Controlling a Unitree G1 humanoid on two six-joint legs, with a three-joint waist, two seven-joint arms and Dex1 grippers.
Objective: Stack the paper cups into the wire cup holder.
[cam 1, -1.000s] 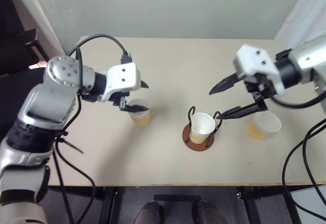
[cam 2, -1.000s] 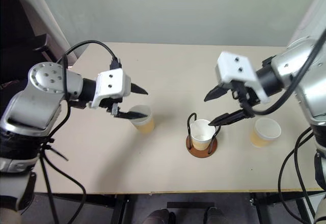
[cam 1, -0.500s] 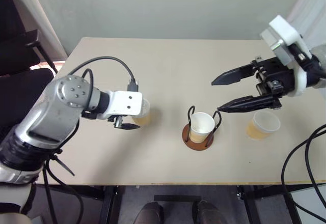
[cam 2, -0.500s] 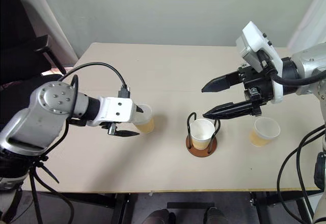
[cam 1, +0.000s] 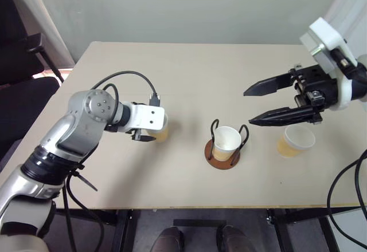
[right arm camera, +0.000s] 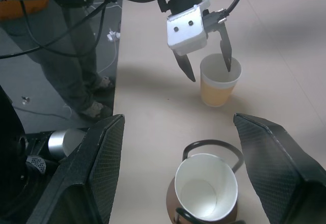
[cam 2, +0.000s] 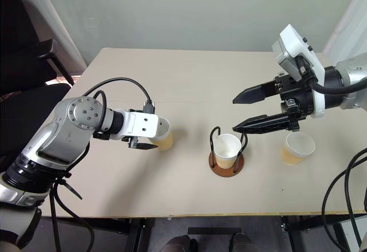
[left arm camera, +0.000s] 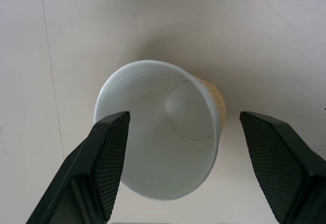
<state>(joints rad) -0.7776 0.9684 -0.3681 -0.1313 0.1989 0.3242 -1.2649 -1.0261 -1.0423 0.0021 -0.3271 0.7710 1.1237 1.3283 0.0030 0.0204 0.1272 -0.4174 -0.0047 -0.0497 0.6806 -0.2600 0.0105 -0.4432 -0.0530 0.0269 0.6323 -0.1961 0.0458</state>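
Observation:
One paper cup stands upright at the table's left, and my left gripper is just above it, open, one fingertip over the cup's mouth. In the middle, the wire cup holder has a second cup sitting in it. A third cup stands to its right. My right gripper hovers open above the gap between holder and third cup, fingers pointing left, nothing in it. From the right wrist view I see the holder and the left gripper at its cup.
The beige table has a wall close behind it. A black chair stands off the left end. Black cables loop over the left arm and hang at the right edge.
My left gripper turned and moved in over the left cup. The right gripper rolled and drew back up and to the right from the holder. Neither gripper's opening changed.

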